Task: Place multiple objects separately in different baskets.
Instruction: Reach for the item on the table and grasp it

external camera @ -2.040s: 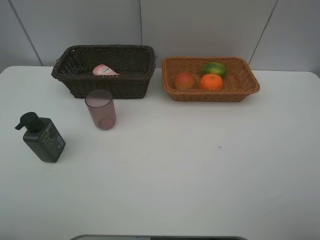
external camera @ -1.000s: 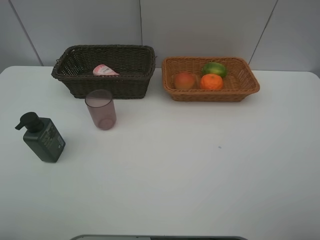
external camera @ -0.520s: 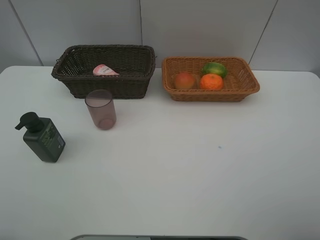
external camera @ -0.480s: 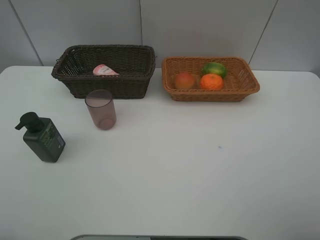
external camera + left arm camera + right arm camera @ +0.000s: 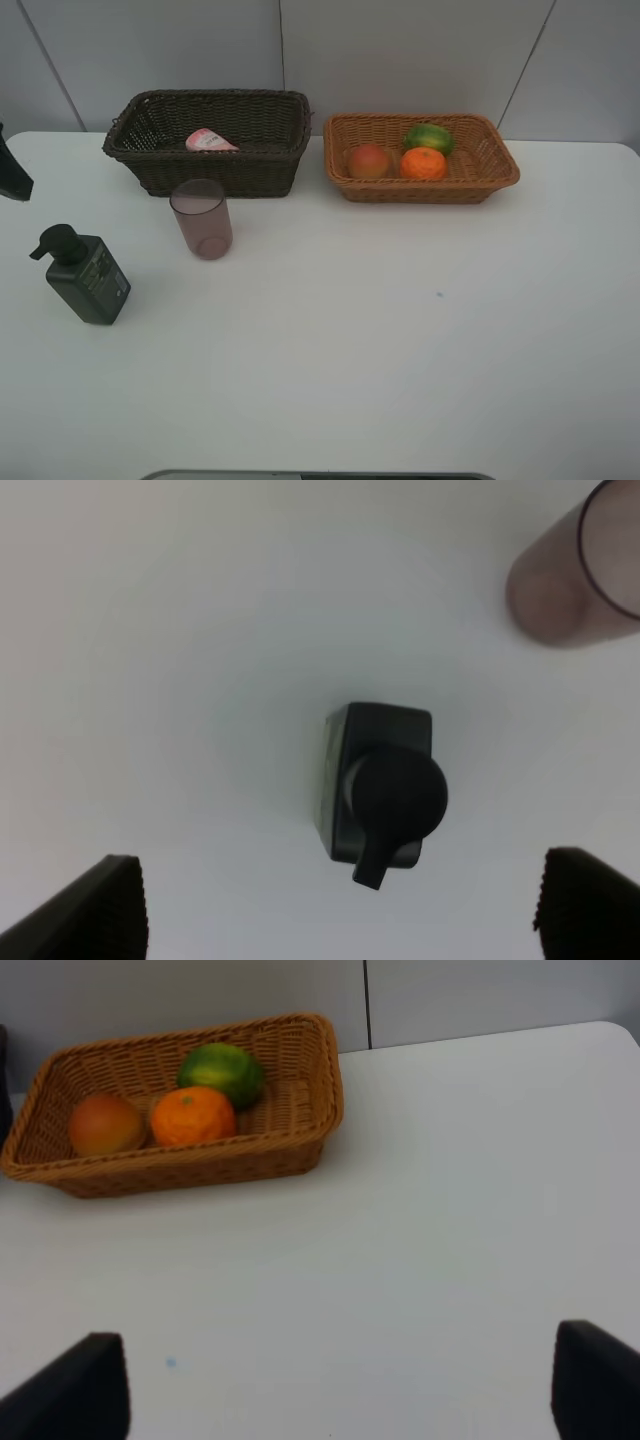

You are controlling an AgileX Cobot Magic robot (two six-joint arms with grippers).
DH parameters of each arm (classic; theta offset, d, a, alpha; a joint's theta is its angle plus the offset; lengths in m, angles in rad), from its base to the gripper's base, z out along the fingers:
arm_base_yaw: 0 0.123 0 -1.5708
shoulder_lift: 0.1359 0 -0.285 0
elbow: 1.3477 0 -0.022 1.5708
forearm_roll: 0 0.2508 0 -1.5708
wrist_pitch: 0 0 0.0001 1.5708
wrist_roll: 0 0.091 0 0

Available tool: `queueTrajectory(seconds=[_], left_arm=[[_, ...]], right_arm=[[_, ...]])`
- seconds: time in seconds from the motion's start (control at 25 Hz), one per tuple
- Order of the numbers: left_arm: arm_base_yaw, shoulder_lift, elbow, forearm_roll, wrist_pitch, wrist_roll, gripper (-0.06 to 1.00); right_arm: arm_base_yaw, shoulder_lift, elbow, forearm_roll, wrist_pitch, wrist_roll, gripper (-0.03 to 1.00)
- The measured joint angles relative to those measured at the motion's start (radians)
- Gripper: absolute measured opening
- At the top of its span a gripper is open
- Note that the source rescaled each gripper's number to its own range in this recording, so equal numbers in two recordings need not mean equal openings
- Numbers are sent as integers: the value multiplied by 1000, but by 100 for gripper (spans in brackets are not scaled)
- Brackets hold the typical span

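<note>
1. Dark green-black plastic sits straight below my left gripper (image 5: 340, 910): the pump bottle (image 5: 380, 780) stands upright on the white table (image 5: 400, 350), and I see its pump head from above.
2. My left jaws are spread wide. One finger shows to each side of the bottle, both are clear of it, and nothing is pinched between them.
3. From the high camera only a dark sliver of that gripper shows at the table's left edge, farther back than the bottle. The bottle's spout points toward that same edge.
4. Near the bottle, on the basket side, the translucent mauve cup (image 5: 201, 218) stands upright, just in front of the dark brown basket (image 5: 220, 175) and apart from my fingers.
5. Inside that deep basket the pink tube (image 5: 208, 141) lies against the wicker.
6. My right gripper (image 5: 335, 1385) is also spread and empty, hanging over bare table.
7. Well ahead of it sits the light tan basket (image 5: 200, 1165). It holds the orange (image 5: 192, 1115), with the green fruit (image 5: 222, 1070) just behind it and the red-orange fruit (image 5: 105, 1125) just beside it.
</note>
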Motion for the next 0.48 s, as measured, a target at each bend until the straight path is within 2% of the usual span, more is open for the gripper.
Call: queueTrajectory(seconds=[0.24, 0.48], left_arm=[[-2, 127, -1, 1, 0, 6, 100], [-80, 210, -13, 25, 8, -6, 100]], right_arm=[[0, 0, 0, 0, 0, 0, 83], [0, 0, 0, 0, 0, 0, 83]])
